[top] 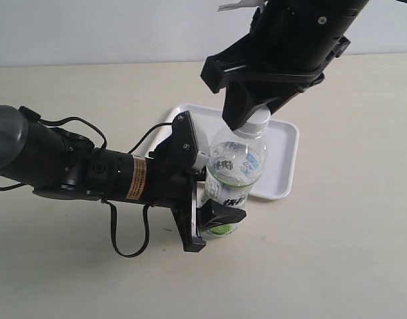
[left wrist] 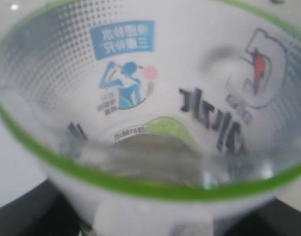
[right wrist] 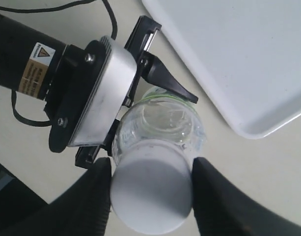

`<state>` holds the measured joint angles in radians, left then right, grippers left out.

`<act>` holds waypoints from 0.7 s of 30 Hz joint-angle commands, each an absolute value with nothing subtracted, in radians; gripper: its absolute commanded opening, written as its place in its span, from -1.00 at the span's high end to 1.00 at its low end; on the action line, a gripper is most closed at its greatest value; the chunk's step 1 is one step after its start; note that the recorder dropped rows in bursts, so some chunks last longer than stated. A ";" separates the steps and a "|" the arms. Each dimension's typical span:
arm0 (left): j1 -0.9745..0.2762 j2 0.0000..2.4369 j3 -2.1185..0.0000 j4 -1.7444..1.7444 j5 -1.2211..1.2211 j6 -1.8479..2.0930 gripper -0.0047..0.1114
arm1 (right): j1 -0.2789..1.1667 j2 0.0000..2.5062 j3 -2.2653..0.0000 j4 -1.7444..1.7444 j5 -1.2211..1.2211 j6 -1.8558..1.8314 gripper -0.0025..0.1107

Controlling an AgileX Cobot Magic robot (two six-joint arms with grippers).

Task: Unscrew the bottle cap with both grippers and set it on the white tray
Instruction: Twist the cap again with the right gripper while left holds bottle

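Note:
The clear bottle (top: 236, 166) with its white-and-green label stands tilted on the table in front of the white tray (top: 283, 153). My left gripper (top: 220, 203) is shut on its lower body, one black finger (top: 224, 214) across the front. The label (left wrist: 150, 98) fills the left wrist view. The white bottle cap (top: 257, 123) sits on the neck. My right gripper (top: 248, 118) comes down from above and is shut on the bottle cap (right wrist: 151, 191), with a black finger (right wrist: 86, 201) pressed to each side. The bottle's shoulder (right wrist: 162, 123) shows below the cap.
The white tray (right wrist: 238, 59) holds nothing that I can see. The left arm's thick black body with a yellow label band (top: 135, 178) and a loose cable (top: 123, 246) lies across the table's left side. Beige tabletop lies to the right and front.

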<state>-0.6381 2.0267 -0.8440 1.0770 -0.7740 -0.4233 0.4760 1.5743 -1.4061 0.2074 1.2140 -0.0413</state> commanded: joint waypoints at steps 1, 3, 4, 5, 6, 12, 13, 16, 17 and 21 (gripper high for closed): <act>-0.641 2.011 -0.844 1.065 -0.802 -0.426 0.92 | 0.478 1.582 -1.404 0.183 1.221 -0.223 0.96; -0.641 2.011 -0.844 1.065 -0.804 -0.426 0.92 | 0.478 1.582 -1.404 0.183 1.221 -0.358 0.96; -0.641 2.011 -0.844 1.065 -0.804 -0.426 0.92 | 0.478 1.582 -1.404 0.183 1.221 -0.436 0.96; -0.641 2.011 -0.844 1.065 -0.804 -0.426 0.92 | 0.478 1.582 -1.404 0.183 1.221 -0.501 0.96; -0.641 2.011 -0.844 1.065 -0.804 -0.426 0.92 | 0.478 1.582 -1.404 0.183 1.221 -0.581 0.96; -0.641 2.011 -0.844 1.065 -0.817 -0.426 0.92 | 0.478 1.582 -1.404 0.183 1.221 -0.951 0.96; -0.641 2.011 -0.844 1.065 -0.817 -0.426 0.92 | 0.478 1.582 -1.404 0.183 1.221 -0.985 0.96; -0.641 2.011 -0.844 1.065 -0.817 -0.426 0.92 | 0.478 1.582 -1.404 0.183 1.221 -1.051 0.96; -0.641 2.011 -0.844 1.065 -0.817 -0.426 0.92 | 0.478 1.582 -1.404 0.181 1.221 -1.070 0.96; -0.641 2.011 -0.844 1.065 -0.818 -0.423 0.92 | 0.478 1.582 -1.404 0.181 1.221 -1.108 0.96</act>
<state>-0.6381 2.0267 -0.8440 1.0751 -0.7758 -0.4233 0.4760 1.5743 -1.4061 0.2074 1.2200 -1.0635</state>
